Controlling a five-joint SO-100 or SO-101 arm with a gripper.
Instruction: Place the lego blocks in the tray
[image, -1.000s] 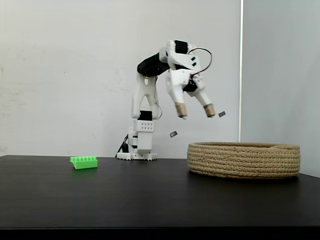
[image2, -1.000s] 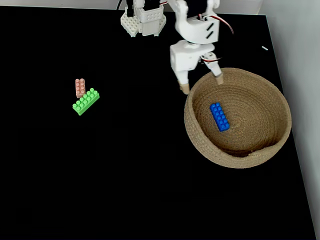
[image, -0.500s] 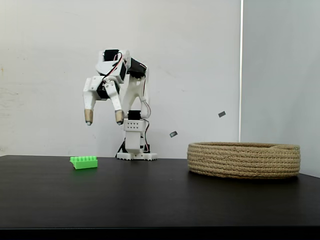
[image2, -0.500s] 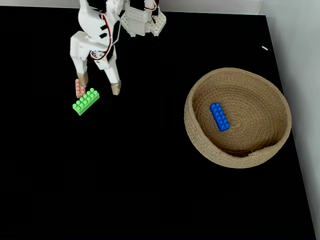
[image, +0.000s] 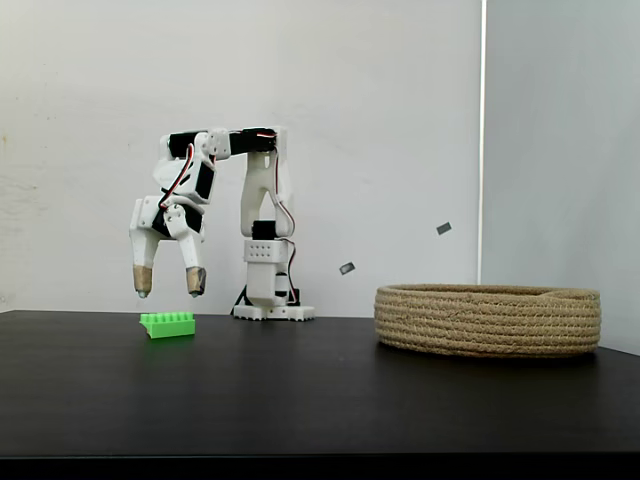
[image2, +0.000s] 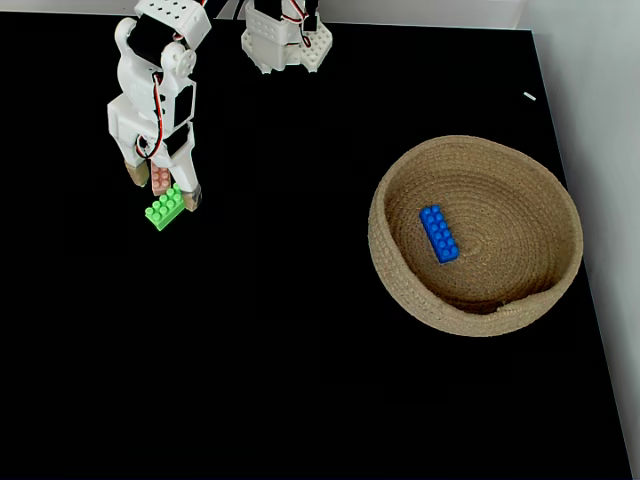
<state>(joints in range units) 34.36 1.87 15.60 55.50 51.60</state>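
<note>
Black desk (image2: 300, 350), white wall: open end effector (image: 169, 287) hangs above the green brick (image2: 166, 208) and pink brick (image2: 160, 179) at left, apparently aiming to grasp; blue brick (image2: 438, 233) lies in rope tray (image2: 400, 290).

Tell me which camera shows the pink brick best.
The fixed view looking down: the pink brick shows there on the black table, between the open gripper's fingertips beside the green brick. From the side-on fixed view I cannot make it out.

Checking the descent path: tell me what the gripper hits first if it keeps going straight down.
Probably the green brick: the open gripper hangs just above it, fingers straddling, with the pink brick alongside. Exact depth is unclear.
</note>
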